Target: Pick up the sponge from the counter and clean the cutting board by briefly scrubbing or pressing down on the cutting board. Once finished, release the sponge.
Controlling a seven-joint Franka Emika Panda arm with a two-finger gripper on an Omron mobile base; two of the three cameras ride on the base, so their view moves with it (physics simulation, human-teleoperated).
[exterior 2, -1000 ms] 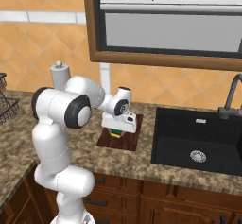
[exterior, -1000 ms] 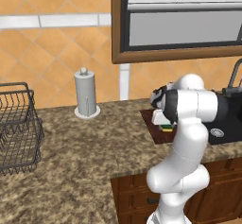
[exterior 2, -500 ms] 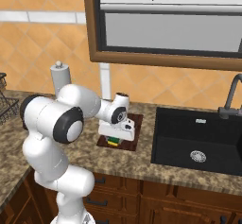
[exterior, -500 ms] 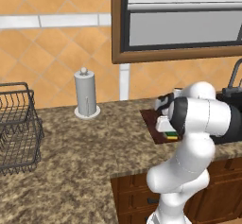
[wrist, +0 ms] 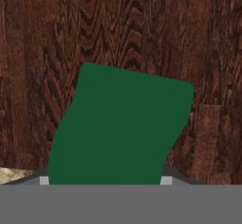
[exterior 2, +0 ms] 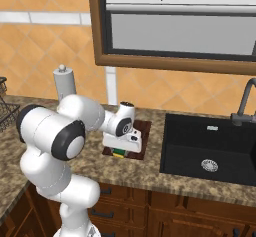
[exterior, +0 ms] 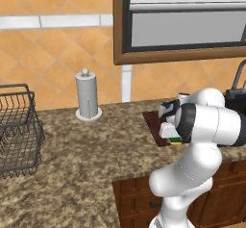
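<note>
**Sponge is on the board, scrub and drop still to go**

Pickup looks done: the claw (exterior 2: 120, 150) is clamped on the sponge (wrist: 120, 128), yellow side toward the cutting board (wrist: 142, 34), low over its front end. From the right, the sponge's yellow edge seems to be touching the wood, so I'd guess it's mid-press. Finishing the scrub and letting go are what's left.

Count: one sponge, one cutting board, one claw, all on the speckled tabletop (exterior: 81, 159). Also one paper towel holder (exterior: 87, 97), one wire basket (exterior: 17, 131), one sink (exterior 2: 210, 148).

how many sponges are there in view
1. The small yellow sponge with a dark green scrub layer sits under the hand, on the dark reddish-brown wooden cutting board. The arm could hide others.
</note>
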